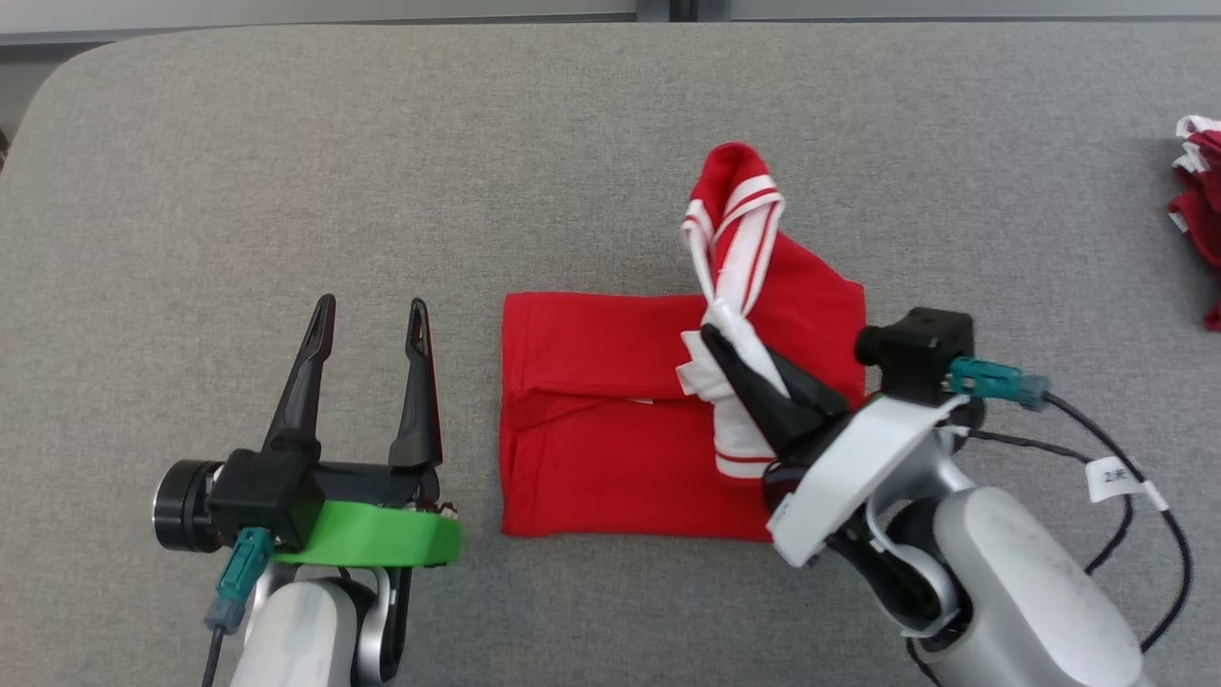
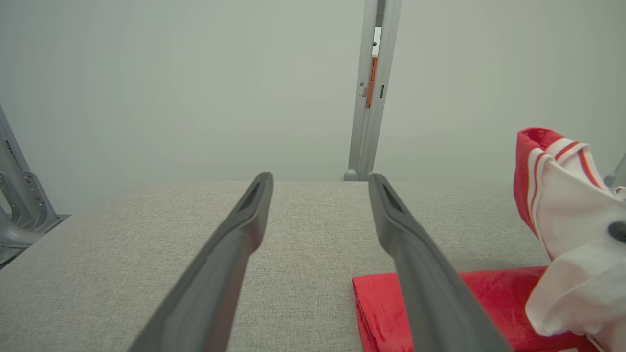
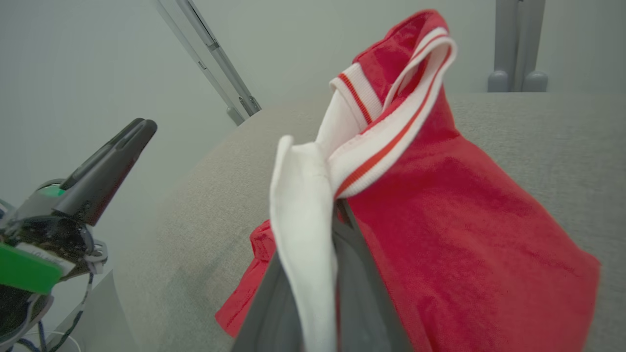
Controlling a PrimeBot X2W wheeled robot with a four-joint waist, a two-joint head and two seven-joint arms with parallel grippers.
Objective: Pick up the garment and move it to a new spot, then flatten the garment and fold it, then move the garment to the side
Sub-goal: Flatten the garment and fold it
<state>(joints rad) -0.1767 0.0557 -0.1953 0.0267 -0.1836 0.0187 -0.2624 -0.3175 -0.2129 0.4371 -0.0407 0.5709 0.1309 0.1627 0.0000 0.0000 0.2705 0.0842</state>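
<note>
The red garment lies part-folded at the middle of the grey surface. The right claw pinches its white striped trim, raised above the rest. The left claw gapes wide, empty, beside it.

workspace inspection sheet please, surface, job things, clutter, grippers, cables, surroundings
surface: grey woven fabric tabletop, flat, far-left corner rounded
job's things: red cloth garment with white striped trim, partly folded, right end lifted
clutter: heap of red and white cloth at the right edge
grippers: left gripper open, left of the garment, not touching it; right gripper shut on the white trim
cables: black cable with white tag looping at the lower right
surroundings: pale wall, grey upright post
</note>
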